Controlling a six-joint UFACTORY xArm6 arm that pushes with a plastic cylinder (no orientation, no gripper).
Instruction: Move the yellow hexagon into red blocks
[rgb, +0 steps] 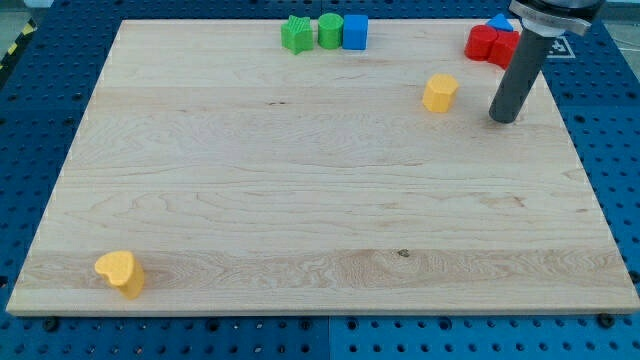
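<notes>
The yellow hexagon (440, 92) lies on the wooden board toward the view's top right. Two red blocks (492, 44) sit close together near the top right edge, up and to the right of the hexagon, with a small blue block (501, 22) just behind them. My tip (505, 117) rests on the board to the right of the hexagon and slightly lower, with a clear gap between them. The rod partly hides the right red block.
A green star-like block (296, 34), a green cylinder (329, 31) and a blue cube (355, 31) stand in a row at the top middle. A yellow heart-shaped block (120, 273) lies at the bottom left. The board edge (575, 150) runs close on the right.
</notes>
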